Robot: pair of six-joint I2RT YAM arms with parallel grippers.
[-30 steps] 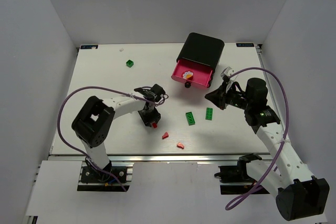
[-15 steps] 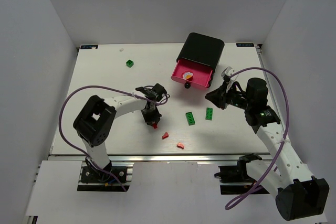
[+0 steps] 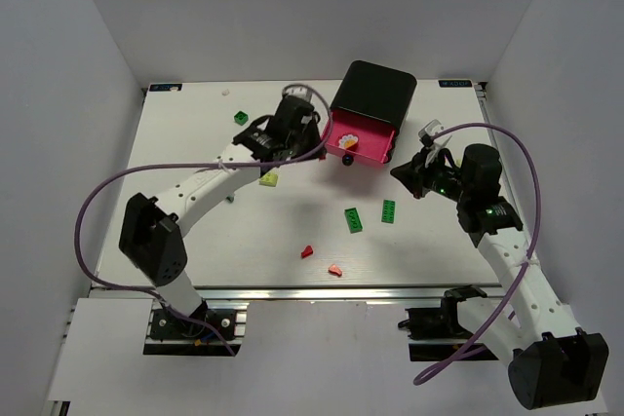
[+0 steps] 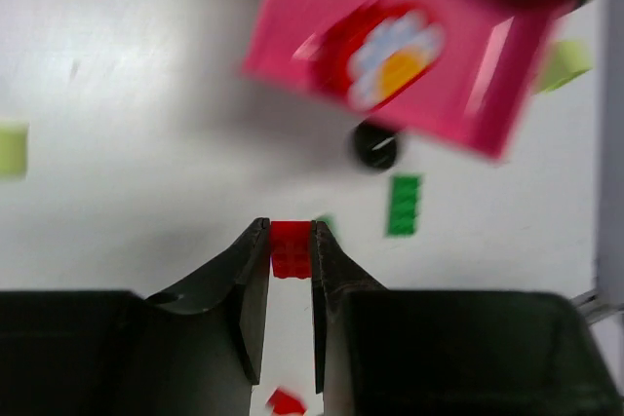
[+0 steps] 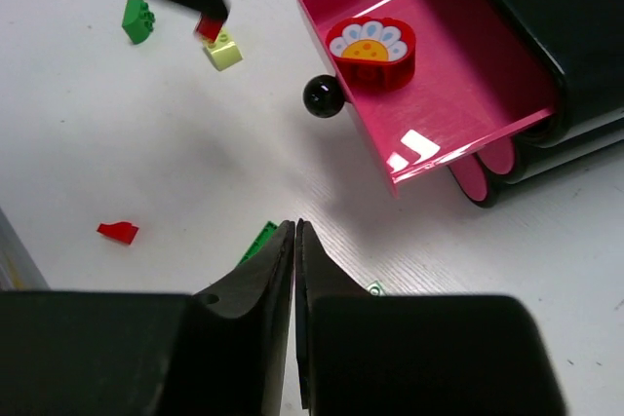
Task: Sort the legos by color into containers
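Observation:
My left gripper [image 4: 291,245] is shut on a small red lego [image 4: 291,248] and hovers above the table, just left of the open top drawer [image 3: 375,148] of the black cabinet [image 3: 371,93]. In the right wrist view the held red lego [image 5: 209,26] hangs over the lime-yellow block [image 5: 223,51]. A red flower piece [image 5: 370,46] lies in the pink drawer [image 5: 458,85]. Two green flat legos [image 3: 353,220] [image 3: 389,210], a green cube [image 3: 241,118] and two red bits [image 3: 307,251] [image 3: 335,270] lie on the table. My right gripper [image 5: 294,231] is shut and holds nothing, right of the drawer.
The drawer's black knob [image 5: 323,96] sticks out toward the table's middle. Two lower pink drawers [image 5: 487,168] are pushed in. Purple cables [image 3: 136,177] loop over both arms. White walls close in the table [image 3: 195,231] on three sides.
My left arm has lifted the red lego from the table's middle left and swung it up and right to the open drawer. The lime-yellow block now shows. The right arm barely moved.

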